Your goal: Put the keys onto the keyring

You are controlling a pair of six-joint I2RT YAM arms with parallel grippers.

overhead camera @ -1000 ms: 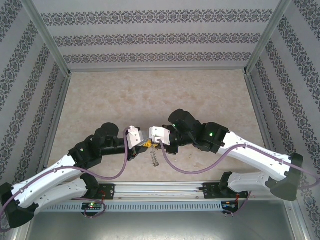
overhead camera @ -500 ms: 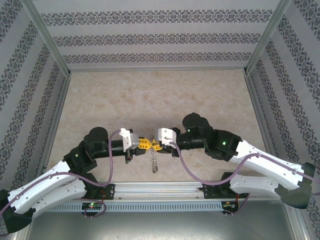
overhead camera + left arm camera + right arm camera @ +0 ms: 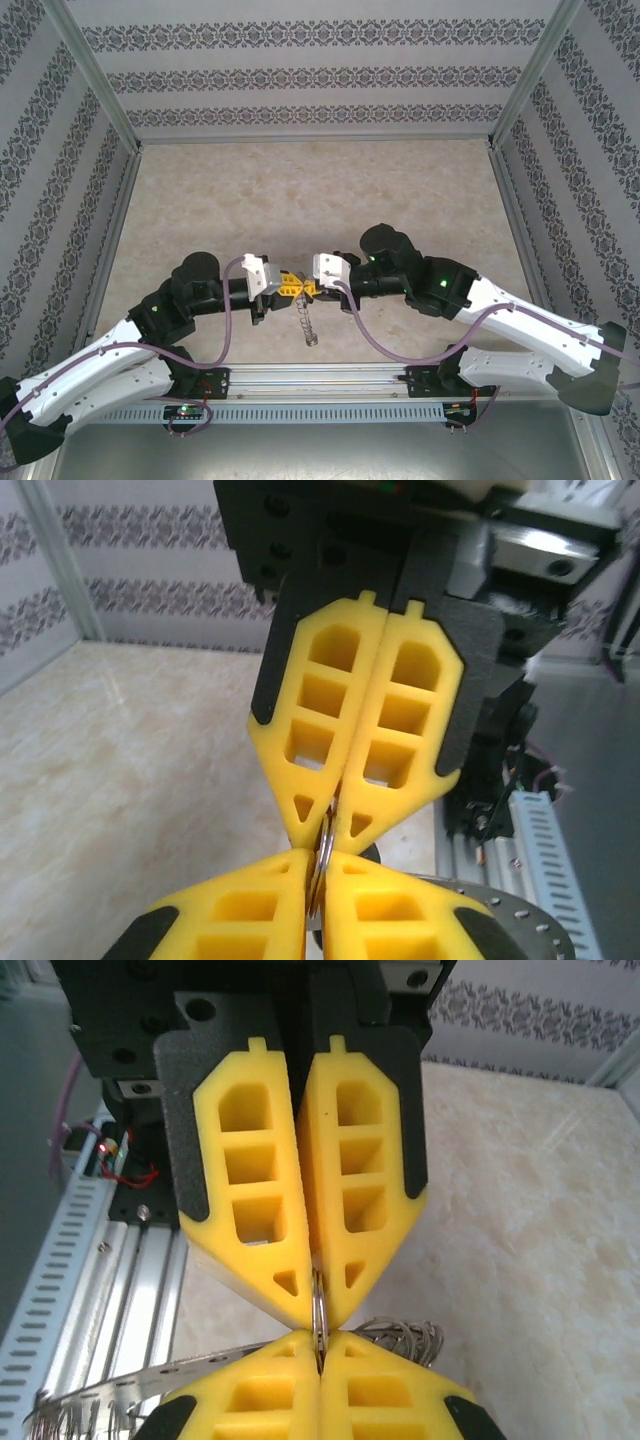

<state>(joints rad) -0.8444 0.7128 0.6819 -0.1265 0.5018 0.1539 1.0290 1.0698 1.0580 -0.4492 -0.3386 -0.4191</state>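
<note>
My left gripper (image 3: 292, 287) and right gripper (image 3: 304, 289) meet tip to tip above the table's near edge. The right one is shut on a thin silver wire ring, seen edge-on (image 3: 322, 850) (image 3: 318, 1312), and the left one is slightly open around it. That ring seems to be part of the keyring's rim. The keyring (image 3: 308, 325) hangs below the fingertips, edge-on to the top camera. Its flat grey band (image 3: 120, 1388) and wire loops (image 3: 410, 1338) show under my right gripper (image 3: 319, 1340). The grey band (image 3: 525, 920) also lies beside my left gripper (image 3: 316, 860). I cannot make out the keys.
The marbled table (image 3: 300, 190) stretches away behind the grippers. Patterned walls (image 3: 320, 80) and metal posts close in the back and sides. The aluminium rail (image 3: 320, 378) carrying the arm bases runs just in front of the hanging keyring.
Both arms have swung from an angled pose into a level, head-on line, with the fingertips kept together. The hanging keyring has shifted slightly with them.
</note>
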